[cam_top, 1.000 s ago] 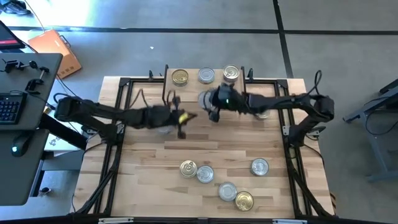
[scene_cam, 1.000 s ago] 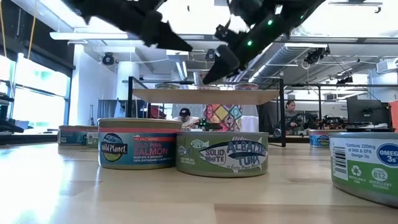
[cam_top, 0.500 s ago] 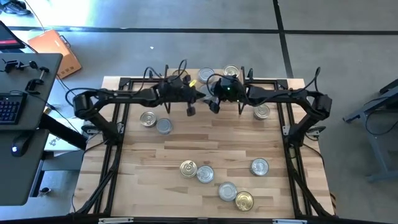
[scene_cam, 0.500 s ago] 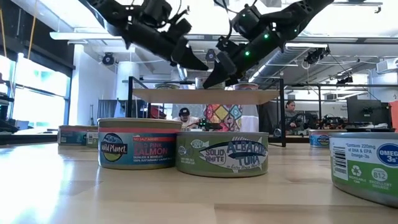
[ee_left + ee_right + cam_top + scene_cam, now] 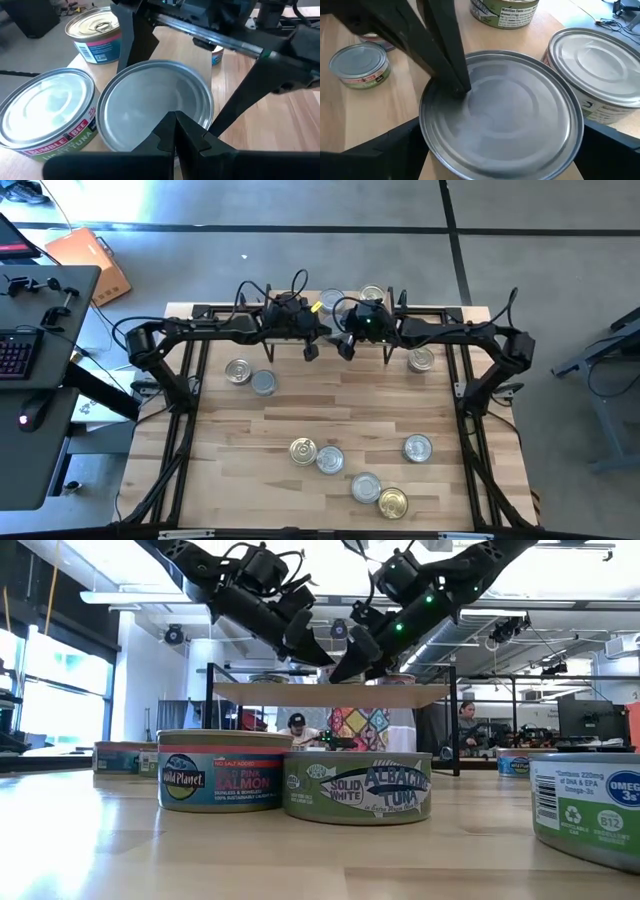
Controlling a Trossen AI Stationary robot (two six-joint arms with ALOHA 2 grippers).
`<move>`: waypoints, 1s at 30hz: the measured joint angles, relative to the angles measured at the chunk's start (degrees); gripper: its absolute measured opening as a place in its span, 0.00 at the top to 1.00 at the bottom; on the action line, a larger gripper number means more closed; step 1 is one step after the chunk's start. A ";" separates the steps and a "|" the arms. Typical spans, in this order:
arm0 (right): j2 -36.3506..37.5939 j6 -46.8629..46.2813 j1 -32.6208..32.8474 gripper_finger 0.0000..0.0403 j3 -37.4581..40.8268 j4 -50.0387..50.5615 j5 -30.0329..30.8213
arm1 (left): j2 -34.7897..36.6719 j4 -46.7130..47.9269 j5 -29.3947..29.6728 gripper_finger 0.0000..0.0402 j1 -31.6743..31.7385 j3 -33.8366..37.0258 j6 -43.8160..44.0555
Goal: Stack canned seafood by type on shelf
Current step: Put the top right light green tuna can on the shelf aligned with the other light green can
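Above the small light-wood shelf on black legs (image 5: 330, 694) at the table's far edge, both grippers meet over a plain silver round tin (image 5: 500, 112). Left gripper (image 5: 175, 131) has its dark fingers pressed together, holding nothing, tips on that tin's lid. Right gripper (image 5: 345, 348) stands spread wide to either side of the same tin. More flat round tins (image 5: 315, 455) lie scattered on the slatted wooden tabletop (image 5: 330, 405)

Bright overhead ceiling light; low view backlit, arms silhouetted; wrist views softly blurred.
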State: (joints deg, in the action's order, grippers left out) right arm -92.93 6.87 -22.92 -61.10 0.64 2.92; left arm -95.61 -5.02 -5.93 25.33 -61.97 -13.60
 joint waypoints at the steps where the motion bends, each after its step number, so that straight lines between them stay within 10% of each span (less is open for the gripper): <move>1: 0.44 0.02 0.04 0.01 0.00 0.59 0.04 | 0.04 0.20 0.00 1.00 -0.03 0.02 0.02; 30: 0.55 -0.83 0.48 0.01 0.11 1.35 -3.43 | -2.77 -4.44 -4.36 1.00 -0.22 -1.80 1.55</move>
State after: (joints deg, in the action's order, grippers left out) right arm -92.38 6.04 -22.44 -60.99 1.99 -0.51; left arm -98.38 -9.46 -10.29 25.11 -63.77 -12.05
